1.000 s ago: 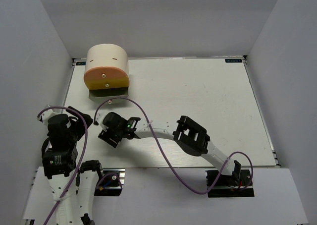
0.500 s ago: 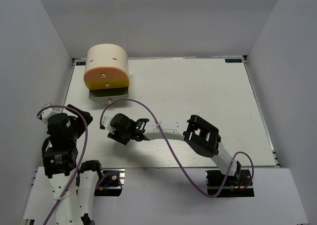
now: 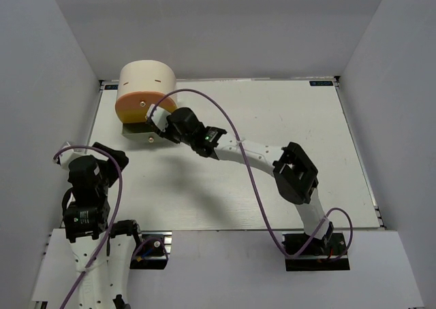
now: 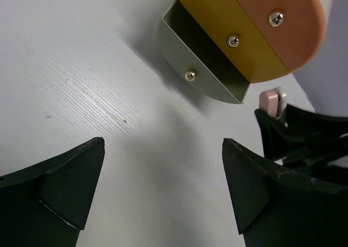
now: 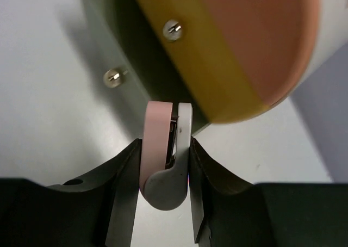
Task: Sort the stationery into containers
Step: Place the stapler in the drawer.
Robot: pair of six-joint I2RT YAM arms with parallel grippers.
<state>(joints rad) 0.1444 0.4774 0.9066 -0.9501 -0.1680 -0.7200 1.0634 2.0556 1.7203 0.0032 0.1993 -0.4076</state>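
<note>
One mini stapler is in view, clamped between the two fingers of the right gripper, whose jaws press on its flat sides. It is a small two-tone piece. In the right wrist view the left half is pink and the right half white, with a dark seam between them and a rounded pale end low in the grip. Its long axis runs bottom to top in that view, and the free end points at the organizer. No writing shows on it.

The organizer is a cream drum at the upper left of the table. Its face carries an orange drawer above a yellow drawer, each with a small metal knob. Below them a grey-green drawer stands pulled out. In the left wrist view the mini stapler sits just beside that drawer's right end, at the right of the frame.

A small teal label on the table's far edge, upper right, is too small to read.

The left gripper is at the lower left of the top view. Its jaws are wide apart, with nothing between them.
</note>
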